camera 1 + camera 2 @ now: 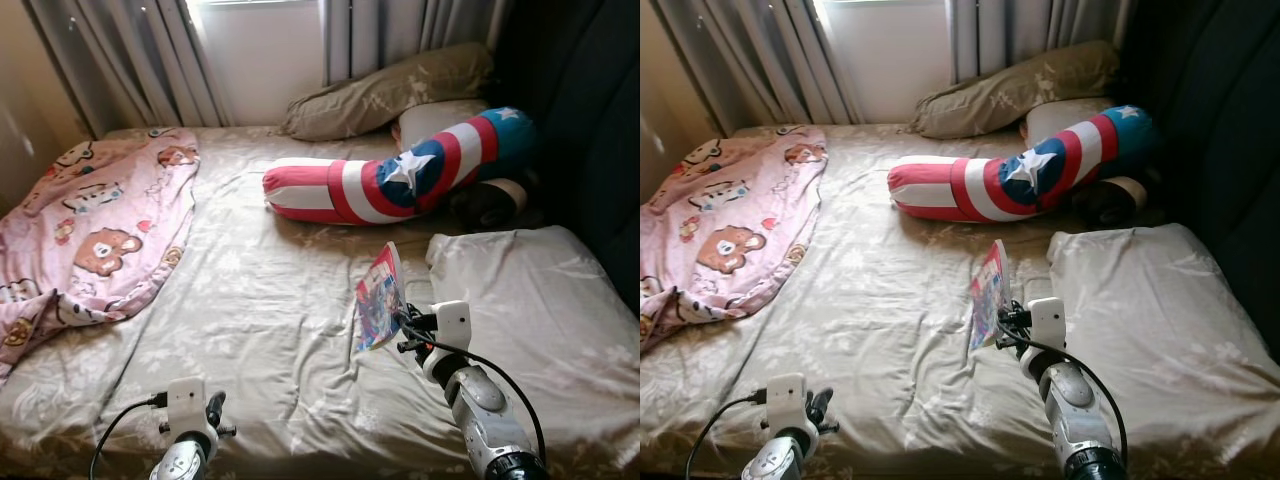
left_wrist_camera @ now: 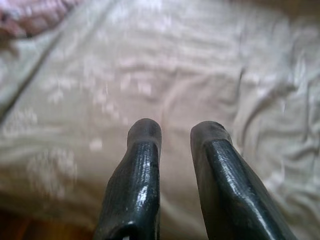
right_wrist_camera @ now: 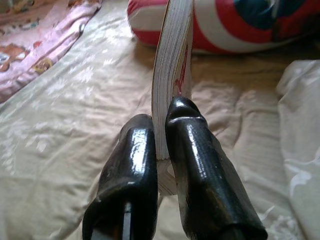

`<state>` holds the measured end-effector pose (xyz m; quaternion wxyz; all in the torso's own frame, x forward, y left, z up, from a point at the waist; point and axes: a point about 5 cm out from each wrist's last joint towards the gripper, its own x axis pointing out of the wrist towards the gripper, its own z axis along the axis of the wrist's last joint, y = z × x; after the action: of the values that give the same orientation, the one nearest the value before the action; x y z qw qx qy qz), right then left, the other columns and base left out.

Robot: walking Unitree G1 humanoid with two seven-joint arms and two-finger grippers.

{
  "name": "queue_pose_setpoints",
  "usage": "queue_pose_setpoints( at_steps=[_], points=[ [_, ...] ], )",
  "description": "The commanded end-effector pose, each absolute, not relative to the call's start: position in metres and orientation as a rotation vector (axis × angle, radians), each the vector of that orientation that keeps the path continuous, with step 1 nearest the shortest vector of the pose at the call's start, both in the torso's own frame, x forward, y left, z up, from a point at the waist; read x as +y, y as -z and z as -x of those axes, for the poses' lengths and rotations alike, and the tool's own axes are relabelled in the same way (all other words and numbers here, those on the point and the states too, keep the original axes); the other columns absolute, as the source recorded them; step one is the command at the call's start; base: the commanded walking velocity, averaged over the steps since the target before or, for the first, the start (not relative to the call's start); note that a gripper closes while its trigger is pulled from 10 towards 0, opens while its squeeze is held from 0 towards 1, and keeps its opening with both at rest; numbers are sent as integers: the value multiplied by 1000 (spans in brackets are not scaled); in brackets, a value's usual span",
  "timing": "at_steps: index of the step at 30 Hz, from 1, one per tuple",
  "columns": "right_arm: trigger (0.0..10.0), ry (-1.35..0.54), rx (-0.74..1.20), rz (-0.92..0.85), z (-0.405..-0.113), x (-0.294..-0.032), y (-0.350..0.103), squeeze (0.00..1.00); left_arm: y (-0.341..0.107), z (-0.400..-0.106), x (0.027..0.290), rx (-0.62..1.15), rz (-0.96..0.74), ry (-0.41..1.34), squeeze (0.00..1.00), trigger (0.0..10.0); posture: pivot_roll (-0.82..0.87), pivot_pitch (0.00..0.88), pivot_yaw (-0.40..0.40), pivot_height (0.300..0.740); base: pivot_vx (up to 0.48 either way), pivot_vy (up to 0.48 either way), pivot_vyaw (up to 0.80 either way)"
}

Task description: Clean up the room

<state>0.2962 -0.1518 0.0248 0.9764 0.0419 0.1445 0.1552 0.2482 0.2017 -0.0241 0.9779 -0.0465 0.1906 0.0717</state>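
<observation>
The right gripper (image 3: 160,131) is clamped on a book (image 1: 379,297), its two black fingers (image 3: 187,150) pressed to either side of the pages near one edge, holding it upright on edge above the bed (image 1: 270,330). The book's bright cover faces the robot's left; its white page block shows end-on in the right wrist view. It hangs over the middle of the beige floral sheet, just beside a rumpled beige pillow (image 1: 530,300) on the robot's right. The left gripper (image 2: 176,131) hovers low over the near edge of the bed, fingers a little apart and holding nothing. Beyond the book lies a red, white and blue bolster (image 1: 400,172) with a white star, stretched across the mattress. Behind it, two pillows (image 1: 390,90) rest against the curtains (image 1: 130,50). A pink blanket (image 1: 90,220) printed with bears is bunched on the far left of the bed.
</observation>
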Motion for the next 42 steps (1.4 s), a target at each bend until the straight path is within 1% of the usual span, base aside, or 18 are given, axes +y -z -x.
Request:
queue_pose_setpoints(
  at_steps=[1,11,19,30,32,36,42],
  points=[
    [10000,-326,238,-97,-302,-147,-34,0,13,-258,204,312,111,-153,0,10000,-24,0,43,656,0,0,0],
    [10000,-307,247,-136,-302,-147,-32,0,-7,-276,197,205,117,-123,0,10000,-15,0,41,651,0,0,0],
    [10000,-308,262,-139,-301,-146,-29,0,-14,-281,193,168,112,-102,0,10000,-9,0,41,651,0,0,0],
    [10000,-362,271,-129,-297,-138,-25,0,-19,-287,189,147,127,-93,0,10000,-5,0,40,651,0,0,0],
    [10000,-384,266,-119,-296,-137,-26,0,-20,-287,189,144,127,-91,0,10000,-4,0,42,651,0,0,800],
    [10000,-382,266,-135,-295,-137,-25,0,-21,-288,190,142,126,-91,0,10000,-5,0,42,651,250,0,619],
    [10000,-362,271,-158,-295,-139,-24,0,-22,-288,190,140,124,-87,0,10000,-2,0,43,651,263,0,0]
  ],
)
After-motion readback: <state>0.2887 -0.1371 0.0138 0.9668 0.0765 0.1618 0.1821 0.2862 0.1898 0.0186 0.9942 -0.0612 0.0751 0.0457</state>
